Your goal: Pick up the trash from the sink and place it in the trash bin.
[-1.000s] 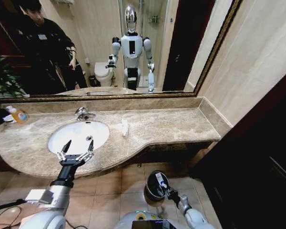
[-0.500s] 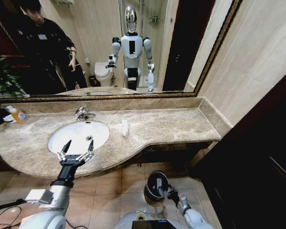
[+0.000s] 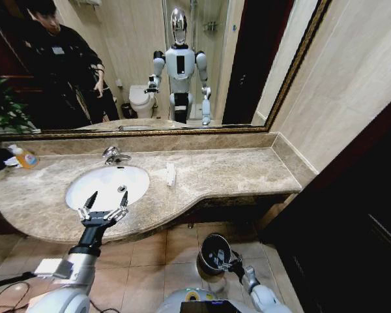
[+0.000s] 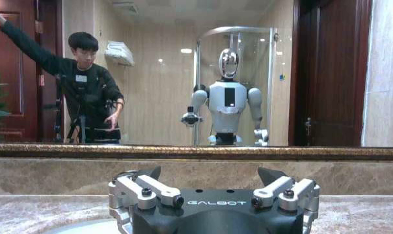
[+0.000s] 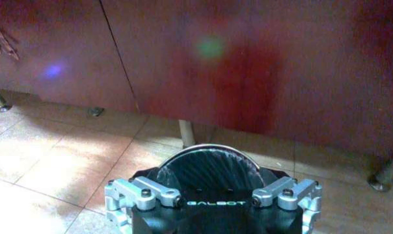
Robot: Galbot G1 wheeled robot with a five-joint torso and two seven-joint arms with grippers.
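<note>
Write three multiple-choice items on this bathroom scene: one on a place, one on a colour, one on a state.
1. Where does the small round black trash bin stand?
A. on the marble top
B. on the tiled floor below the counter
C. inside the basin

2. What colour is the oval sink?
A. white
B. black
C. green

3. How are the left gripper fingers?
A. shut on a tube
B. shut, empty
C. open, empty

Answers: 1 B, the bin sits on floor tiles beside the right gripper; 2 A, the basin is white against beige-brown stone; 3 C, the fingers spread apart above the basin's near rim.
</note>
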